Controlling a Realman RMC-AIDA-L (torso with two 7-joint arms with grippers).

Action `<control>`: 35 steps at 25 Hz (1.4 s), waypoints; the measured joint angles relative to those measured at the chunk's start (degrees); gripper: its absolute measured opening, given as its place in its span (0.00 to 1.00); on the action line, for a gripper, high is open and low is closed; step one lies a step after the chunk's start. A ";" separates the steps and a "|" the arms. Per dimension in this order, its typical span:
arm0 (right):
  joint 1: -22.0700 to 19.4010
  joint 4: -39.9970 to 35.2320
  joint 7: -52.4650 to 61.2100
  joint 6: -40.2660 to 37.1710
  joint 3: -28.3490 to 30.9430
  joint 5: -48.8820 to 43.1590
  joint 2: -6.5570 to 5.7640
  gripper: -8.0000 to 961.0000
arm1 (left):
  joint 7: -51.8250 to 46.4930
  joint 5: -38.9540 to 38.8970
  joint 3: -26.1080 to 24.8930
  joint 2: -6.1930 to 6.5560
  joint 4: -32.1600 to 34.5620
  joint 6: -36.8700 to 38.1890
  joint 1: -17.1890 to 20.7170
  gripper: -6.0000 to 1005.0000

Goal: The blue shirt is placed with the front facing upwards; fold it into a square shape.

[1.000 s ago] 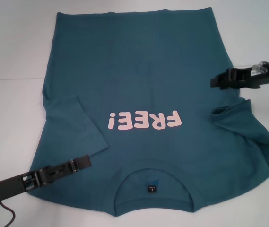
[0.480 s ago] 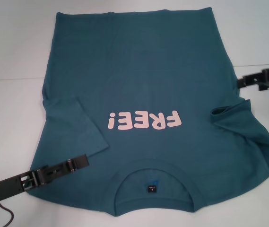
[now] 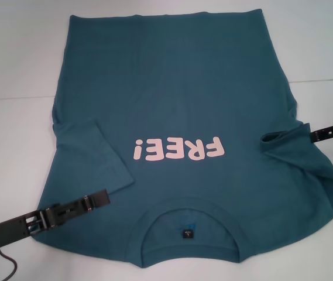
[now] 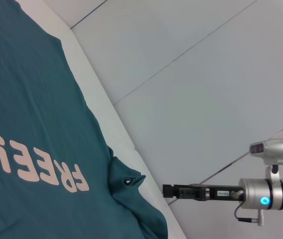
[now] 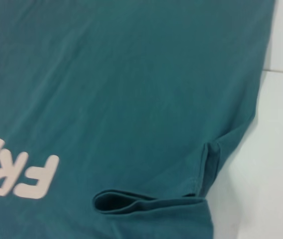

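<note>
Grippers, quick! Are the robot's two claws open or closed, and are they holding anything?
Left gripper: over the blue shirt near its left sleeve; open or closed, holding anything or not, cannot be told.
Right gripper: at the shirt's right edge by the bunched sleeve; cannot be told either.

blue shirt point(image 5: 121, 84): teal cloth fills most of the frame, lying flat with faint creases | pink lettering point(image 5: 19, 174): partly cut off at the lower left edge | sleeve point(image 5: 151, 204): folded over at the bottom centre, its opening gaping | white table point(image 5: 265, 164): bare along the right side
</note>
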 joint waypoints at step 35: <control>4.79 8.61 -1.51 15.85 -8.27 -2.91 4.08 0.93 | 0.02 0.00 -0.51 -0.08 -0.66 0.01 -0.13 0.84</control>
